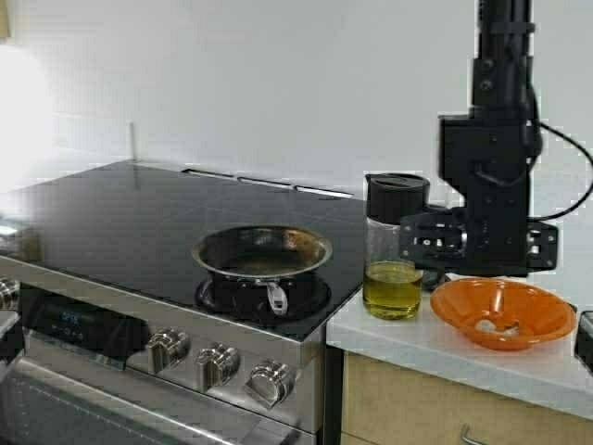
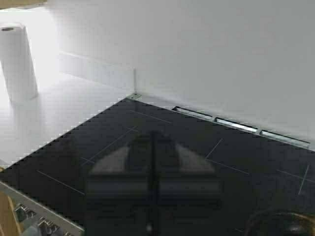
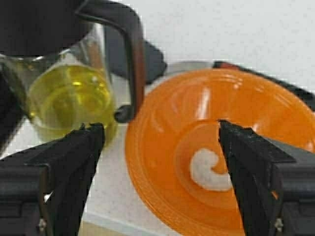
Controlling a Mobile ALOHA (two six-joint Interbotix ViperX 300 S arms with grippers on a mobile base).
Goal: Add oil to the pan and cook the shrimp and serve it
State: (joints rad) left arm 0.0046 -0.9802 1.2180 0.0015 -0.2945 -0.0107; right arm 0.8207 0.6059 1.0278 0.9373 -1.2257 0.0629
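Note:
The steel pan [image 1: 262, 252] stands on the front right burner of the black cooktop, its dark inside bare; its rim also shows in the left wrist view [image 2: 280, 223]. To its right on the counter is the clear jug with a black lid [image 1: 397, 195], about a third full of golden oil [image 1: 392, 289] [image 3: 69, 98]. Beside it, an orange bowl [image 1: 463, 315] [image 3: 162, 123] holds a pale curled shrimp [image 1: 496, 324] [image 3: 209, 169]. My right gripper [image 1: 463, 243] [image 3: 157, 147] hangs open in front of the jug and above the bowl, holding nothing. My left gripper [image 2: 152, 142] is shut above the cooktop's left part.
Several knobs [image 1: 218, 363] line the stove front. The white counter [image 1: 445, 348] carries jug and bowl near its edge. A paper towel roll [image 2: 18, 61] stands left of the stove. A wall rises close behind the cooktop. A dark object [image 1: 586, 338] sits at the right edge.

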